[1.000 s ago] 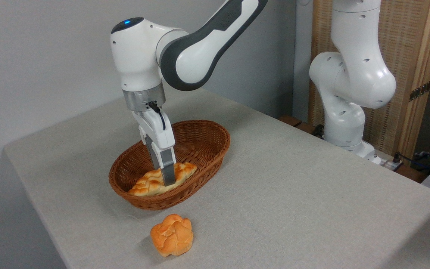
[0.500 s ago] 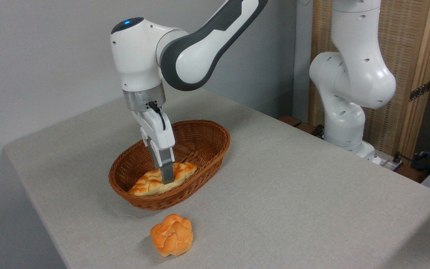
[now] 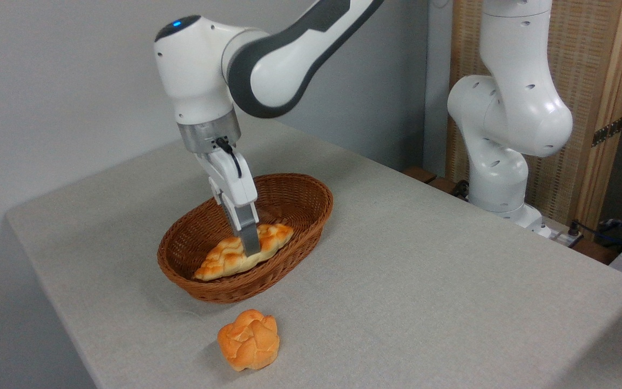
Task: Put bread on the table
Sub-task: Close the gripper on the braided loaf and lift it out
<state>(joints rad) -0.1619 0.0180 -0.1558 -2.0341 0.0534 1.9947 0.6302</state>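
Observation:
The bread (image 3: 224,259), a long braided loaf with golden patches, hangs tilted inside the brown wicker basket (image 3: 295,194), its right end raised and its left tip low near the basket floor. My gripper (image 3: 250,248) reaches straight down from above and is shut on the bread around its middle. The near finger shows; the far one is partly hidden behind the loaf. The table (image 3: 424,270), covered in light grey-beige cloth, holds the basket left of centre.
A small round orange knotted roll (image 3: 248,339) lies on the cloth just in front of the basket. The arm's white base (image 3: 497,178) stands off the table's far right edge, before a wooden screen. Bare cloth spreads right of the basket.
The gripper has risen and shifted slightly right with the bread in it. The loaf's right end has lifted off the basket floor and the loaf now tilts.

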